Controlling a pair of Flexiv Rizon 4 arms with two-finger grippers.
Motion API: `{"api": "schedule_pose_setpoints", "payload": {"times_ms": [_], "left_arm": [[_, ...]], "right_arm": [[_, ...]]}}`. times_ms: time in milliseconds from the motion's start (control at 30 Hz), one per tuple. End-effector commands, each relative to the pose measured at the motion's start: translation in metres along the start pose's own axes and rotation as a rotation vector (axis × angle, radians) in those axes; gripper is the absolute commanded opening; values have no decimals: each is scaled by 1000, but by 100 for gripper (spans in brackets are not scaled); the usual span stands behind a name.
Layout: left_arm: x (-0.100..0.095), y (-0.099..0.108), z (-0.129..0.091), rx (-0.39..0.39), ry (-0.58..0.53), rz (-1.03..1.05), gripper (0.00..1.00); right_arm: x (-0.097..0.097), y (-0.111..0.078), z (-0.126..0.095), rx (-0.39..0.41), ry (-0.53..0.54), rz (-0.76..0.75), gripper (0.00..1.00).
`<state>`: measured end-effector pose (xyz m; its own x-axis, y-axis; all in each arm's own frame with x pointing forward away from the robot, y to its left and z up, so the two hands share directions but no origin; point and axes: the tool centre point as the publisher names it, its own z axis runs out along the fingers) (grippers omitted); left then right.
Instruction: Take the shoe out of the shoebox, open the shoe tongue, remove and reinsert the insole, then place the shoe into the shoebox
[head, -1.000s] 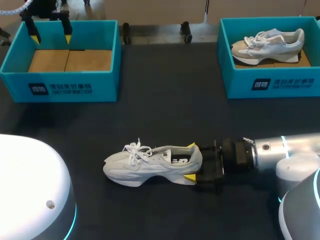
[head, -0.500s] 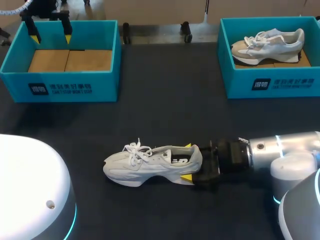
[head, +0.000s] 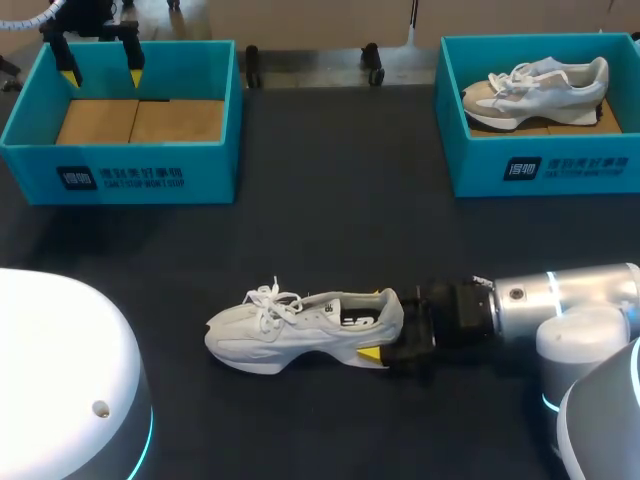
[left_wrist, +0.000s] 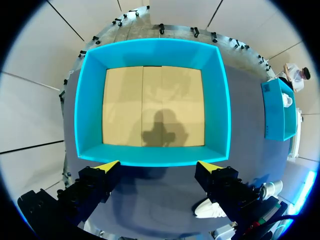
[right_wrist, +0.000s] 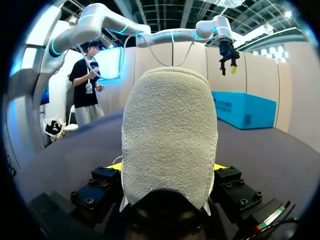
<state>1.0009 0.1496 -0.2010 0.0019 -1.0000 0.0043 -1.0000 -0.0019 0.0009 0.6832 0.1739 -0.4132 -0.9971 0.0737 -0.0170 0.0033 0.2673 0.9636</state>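
Item: white shoe, lower middle of the head view, lying sole-down on the dark table, toe toward the left of the frame, heel toward the right. Holder: right gripper, entering from the lower right, clamped on the heel from both sides. Its wrist view shows the heel filling the space between the fingers, with a yellow sliver against each flank. Left gripper, upper left of the frame, hangs above the left shoebox with fingers spread and nothing between them; that box shows a brown cardboard floor. Right shoebox, upper right, contains a second shoe. Status, as judged: shoe out of its box, tongue not yet opened, insole in place inside the collar. Handling note for the step in hand: keep the heel clamp firm and the sole flat so the shoe cannot pivot. Bring the free gripper down over the laces, pinch the top edge of the tongue rather than a lace loop, and draw it up and toward the toe to widen the opening. Risk: a snagged lace drags the whole shoe.
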Motion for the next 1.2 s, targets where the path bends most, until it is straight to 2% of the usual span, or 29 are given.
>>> {"api": "schedule_pose_setpoints", "payload": {"times_ms": [33, 400, 600, 667, 767, 833, 1200], "left_arm": [[0, 0, 0, 0, -2, 1, 100], [0, 0, 0, 0, -2, 1, 100], [42, 54, 9, 25, -26, 30, 100], [57, 68, 12, 72, -32, 25, 100], [80, 87, 18, 53, 1, 18, 100], [94, 102, 22, 10, 60, 28, 100], [94, 102, 22, 10, 60, 28, 100]], "right_arm": [[1, 2, 5, 5, 2, -2, 0], [1, 2, 5, 5, 2, -2, 0], [1, 2, 5, 5, 2, -2, 0], [1, 2, 5, 5, 2, -2, 0], [1, 2, 5, 5, 2, -2, 0], [1, 2, 5, 5, 2, -2, 0], [1, 2, 5, 5, 2, -2, 0]]}}
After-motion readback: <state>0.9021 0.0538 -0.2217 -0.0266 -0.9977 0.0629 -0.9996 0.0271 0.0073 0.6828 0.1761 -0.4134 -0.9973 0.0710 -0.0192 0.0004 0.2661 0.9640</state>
